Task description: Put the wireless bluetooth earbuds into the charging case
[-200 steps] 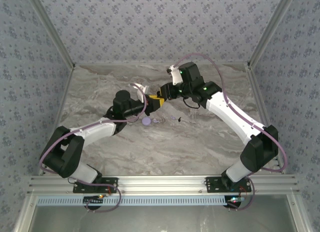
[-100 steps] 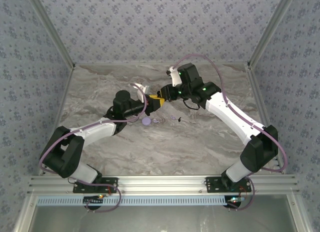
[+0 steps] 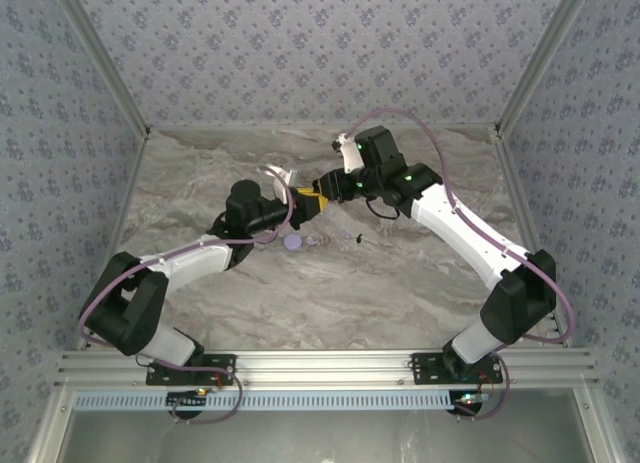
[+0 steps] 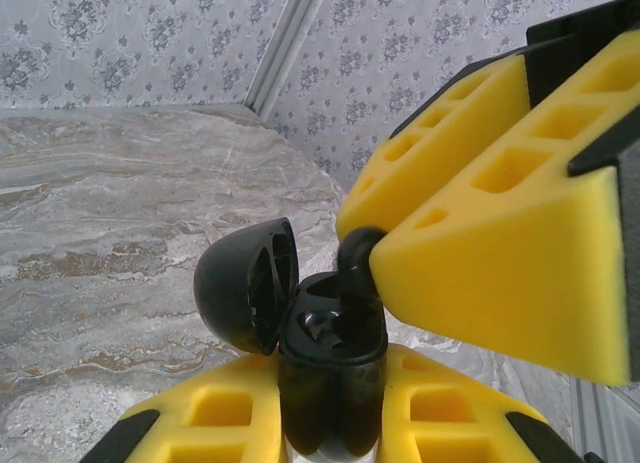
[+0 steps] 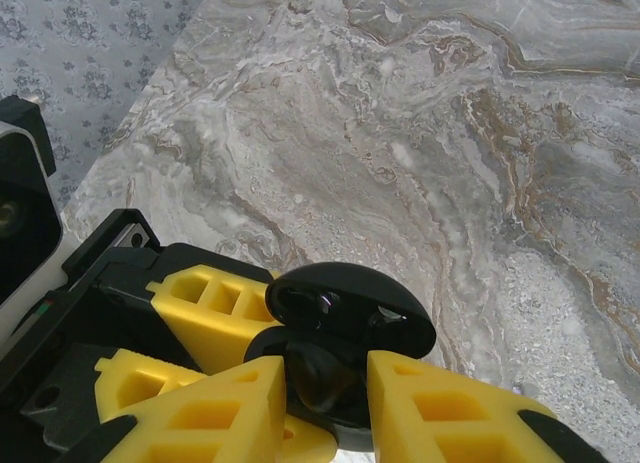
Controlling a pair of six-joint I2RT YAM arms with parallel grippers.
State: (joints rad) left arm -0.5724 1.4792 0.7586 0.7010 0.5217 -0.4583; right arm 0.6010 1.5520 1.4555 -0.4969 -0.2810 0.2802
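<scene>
- Against a second ago, the right gripper [image 3: 322,190] has edged slightly closer to the left gripper [image 3: 303,205]. Over the last half second I see almost no shift.
- The left arm has kept its pose. The lavender puck [image 3: 294,242] and the small bits [image 3: 345,235] beside it lie where they lay on the marble table [image 3: 400,283].
- The charging case [image 4: 330,363] is black. It stands upright between the left gripper's yellow pads, which are clamped tight on its body, about mid-table where the two arms meet.
- Its domed lid [image 4: 245,288] is hinged back to one side, leaving the mouth open.
- One black earbud [image 4: 357,268] stands head-up in that mouth, its lower end down inside the case.
- The right jaws sit narrow on either side of the earbud. I cannot tell whether they grip it.
</scene>
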